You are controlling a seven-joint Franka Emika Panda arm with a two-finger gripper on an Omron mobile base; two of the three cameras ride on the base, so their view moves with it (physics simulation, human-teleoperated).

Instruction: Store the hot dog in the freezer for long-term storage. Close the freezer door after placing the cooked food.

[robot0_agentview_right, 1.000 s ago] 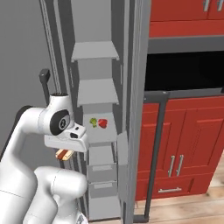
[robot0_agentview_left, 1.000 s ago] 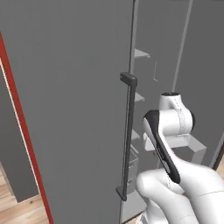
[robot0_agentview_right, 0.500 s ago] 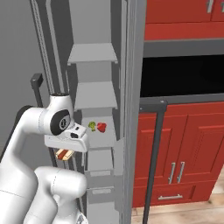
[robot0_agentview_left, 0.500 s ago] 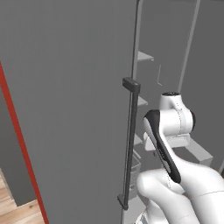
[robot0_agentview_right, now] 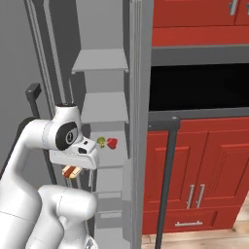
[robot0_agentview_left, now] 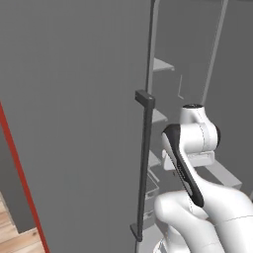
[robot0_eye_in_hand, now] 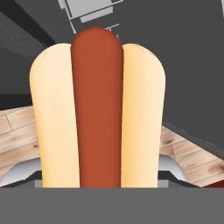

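The hot dog [robot0_eye_in_hand: 97,109], a tan bun with a reddish sausage, is held in my gripper [robot0_agentview_right: 71,171], which is shut on it and points down. In the right base view the hot dog [robot0_agentview_right: 71,170] hangs under the hand, just in front of the open freezer [robot0_agentview_right: 104,104] with its pale grey shelves. The freezer door [robot0_agentview_left: 74,123] stands open on the left, its dark bar handle [robot0_agentview_left: 143,168] close beside my arm. The fingers show on either side of the bun in the hand view.
A small red item [robot0_agentview_right: 112,143] and a green one [robot0_agentview_right: 101,141] lie on a middle freezer shelf. The fridge's other door [robot0_agentview_right: 138,121], with its bar handle [robot0_agentview_right: 165,185], stands right of the shelves. Red cabinets [robot0_agentview_right: 209,165] and a black opening [robot0_agentview_right: 199,87] lie further right.
The whole picture has shifted and grown in both base views, so the base has driven closer to the freezer. The arm keeps its pose with the hot dog in the gripper.
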